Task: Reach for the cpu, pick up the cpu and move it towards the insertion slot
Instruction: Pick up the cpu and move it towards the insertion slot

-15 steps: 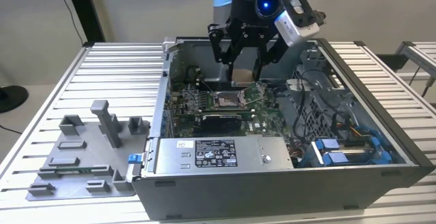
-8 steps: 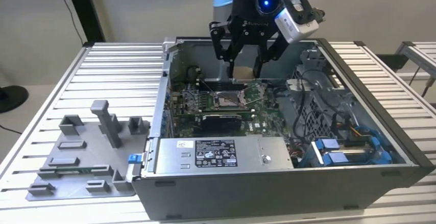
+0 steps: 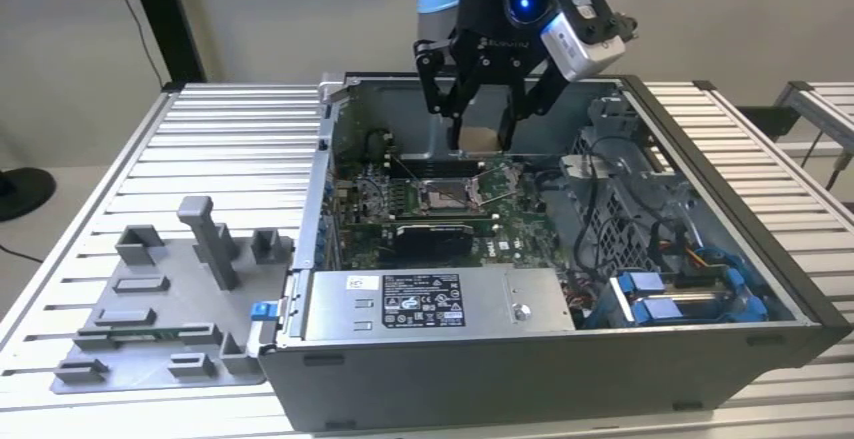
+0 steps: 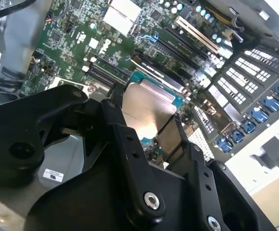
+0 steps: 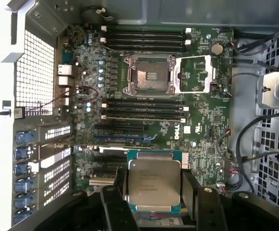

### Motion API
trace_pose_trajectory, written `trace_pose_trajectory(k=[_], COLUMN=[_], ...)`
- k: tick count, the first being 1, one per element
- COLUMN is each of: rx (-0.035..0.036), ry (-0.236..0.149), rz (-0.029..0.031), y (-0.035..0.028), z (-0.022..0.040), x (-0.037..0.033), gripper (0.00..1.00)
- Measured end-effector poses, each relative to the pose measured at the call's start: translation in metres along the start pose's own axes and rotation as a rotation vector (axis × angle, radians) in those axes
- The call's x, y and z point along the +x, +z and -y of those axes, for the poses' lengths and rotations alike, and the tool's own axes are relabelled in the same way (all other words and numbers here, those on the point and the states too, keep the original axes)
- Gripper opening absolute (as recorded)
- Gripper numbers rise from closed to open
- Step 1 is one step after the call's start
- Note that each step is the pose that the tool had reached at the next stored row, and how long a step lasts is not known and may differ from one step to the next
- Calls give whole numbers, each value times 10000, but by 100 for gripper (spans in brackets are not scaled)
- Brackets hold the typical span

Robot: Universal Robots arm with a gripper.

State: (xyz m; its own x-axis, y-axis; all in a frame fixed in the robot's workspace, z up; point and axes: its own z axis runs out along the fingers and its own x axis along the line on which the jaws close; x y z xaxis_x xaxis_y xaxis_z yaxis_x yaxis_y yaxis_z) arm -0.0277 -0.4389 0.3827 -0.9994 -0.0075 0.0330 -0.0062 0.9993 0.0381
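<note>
My gripper (image 3: 478,124) hangs inside the open computer case, shut on the cpu (image 3: 478,140). In the first wrist view the cpu (image 5: 153,185) shows its silvery square top with a green rim, held by its edges between two black fingers (image 5: 116,195). It floats above the green circuit board, some way from the insertion slot (image 5: 149,74), whose silver frame and dark centre lie open with the metal cover (image 5: 193,73) flipped aside. The second wrist view shows the cpu (image 4: 146,108) between the fingers (image 4: 129,144). In the exterior view the insertion slot (image 3: 447,195) lies just below and in front of the gripper.
The case walls (image 3: 721,159) ring the board. A power supply (image 3: 427,304) sits along the near side, and cables and blue drive bays (image 3: 681,294) are at the exterior view's right. A grey fixture plate (image 3: 160,309) with blocks lies outside the case at the left.
</note>
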Motion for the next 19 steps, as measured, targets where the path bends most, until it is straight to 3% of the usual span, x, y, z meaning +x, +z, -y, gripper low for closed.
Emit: trace_pose_trajectory(k=[19], rx=[0], ry=[0], rz=[0], y=[10], z=[-105], x=[-83], gripper=[0])
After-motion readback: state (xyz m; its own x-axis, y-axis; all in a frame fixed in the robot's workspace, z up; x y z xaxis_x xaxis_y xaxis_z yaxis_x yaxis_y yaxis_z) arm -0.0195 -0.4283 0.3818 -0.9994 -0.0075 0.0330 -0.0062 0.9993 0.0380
